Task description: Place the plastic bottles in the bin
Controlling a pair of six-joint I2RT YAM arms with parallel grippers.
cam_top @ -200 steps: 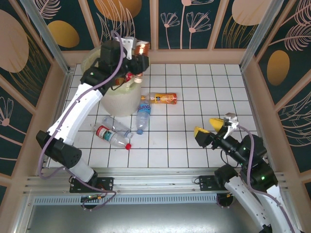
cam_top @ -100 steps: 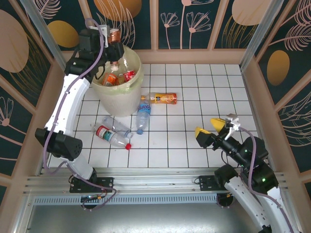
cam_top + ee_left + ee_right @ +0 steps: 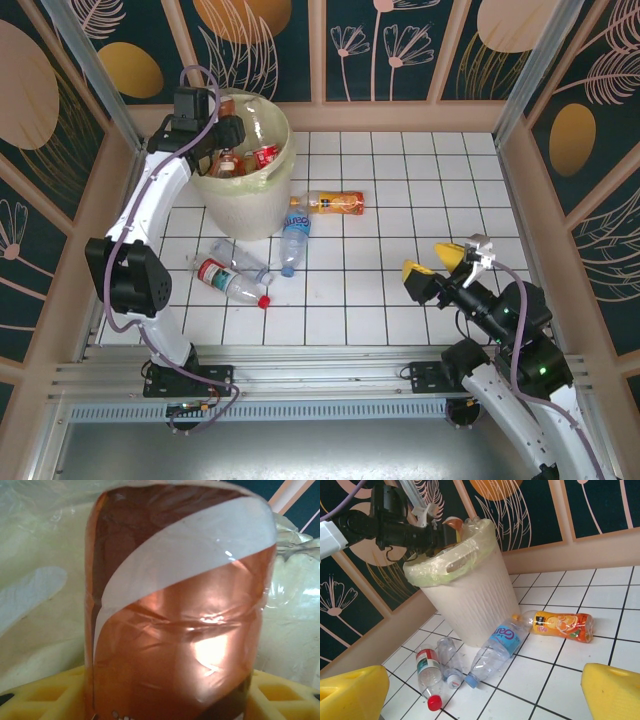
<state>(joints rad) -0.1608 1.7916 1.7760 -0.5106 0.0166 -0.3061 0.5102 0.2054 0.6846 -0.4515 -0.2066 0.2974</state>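
Observation:
My left gripper [image 3: 213, 128] hangs at the far-left rim of the cream bin [image 3: 245, 215], part open around a bottle with a brown and white label [image 3: 180, 610]. That bottle stands between the yellow fingers [image 3: 45, 695], just over the bag liner. In the right wrist view the same held bottle [image 3: 452, 524] shows above the bin [image 3: 470, 605]. Other bottles [image 3: 262, 156] lie inside the bin. On the tiles lie an orange bottle [image 3: 335, 203], a blue-labelled one [image 3: 294, 232], a red-capped one [image 3: 230, 282] and a clear one [image 3: 245, 262]. My right gripper [image 3: 437, 262] is open, far right of them.
Wooden walls with dark floral panels ring the white tiled floor [image 3: 400, 170]. The floor bottles cluster against the bin's near side, the blue-labelled one [image 3: 500, 645] touching its wall. Bare tiles stretch between the orange bottle [image 3: 562, 625] and my right gripper.
My left arm swung from the bin's right rim to its far-left rim and dropped lower, carrying the brown-labelled bottle. The right arm barely moved. The floor bottles stayed put.

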